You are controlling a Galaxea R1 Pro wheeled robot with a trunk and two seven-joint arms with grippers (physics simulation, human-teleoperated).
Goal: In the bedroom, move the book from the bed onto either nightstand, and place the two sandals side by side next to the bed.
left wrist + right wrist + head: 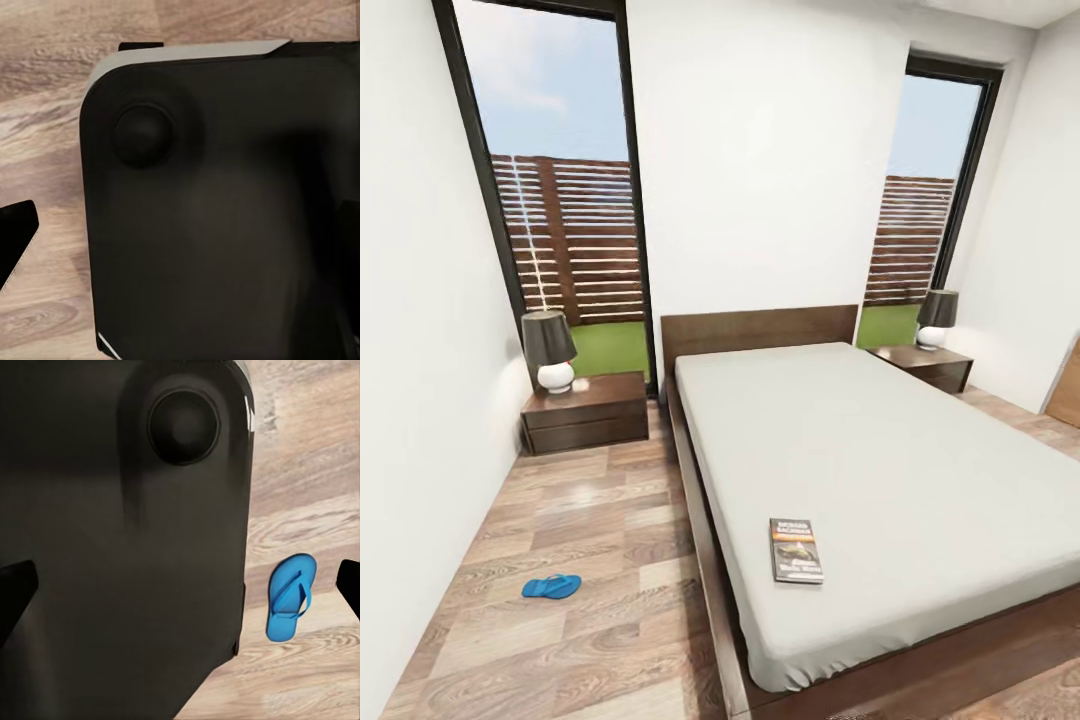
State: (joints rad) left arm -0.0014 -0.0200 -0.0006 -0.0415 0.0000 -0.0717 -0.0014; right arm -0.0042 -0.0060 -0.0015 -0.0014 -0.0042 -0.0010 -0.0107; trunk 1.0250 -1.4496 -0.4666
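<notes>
1. Bedroom: white walls, brown wood-plank floor (pixel 590 560), two tall black-framed windows (pixel 555 190) giving onto a slatted fence and grass.
2. Bed (pixel 860 470): low dark-brown frame and headboard, plain light grey mattress, centre-right of the room.
3. Nightstand, left (pixel 585 410), and nightstand, right (pixel 925 365): dark wood, one either side of the headboard, each carrying a dark-shaded lamp (pixel 550 350).
4. Book (pixel 796 550): thin, dark cover, pale lettering; lay flat on the mattress near its near-left corner.
5. Sandal (pixel 551 586): bright blue flip-flop, on the floor left of the bed, well apart from it.
6. Second sandal (pixel 291 597): blue, flat on planks beside a dark robot body.
7. Left gripper, right gripper: fingertips barely entered frame; open or closed could not be told.
</notes>
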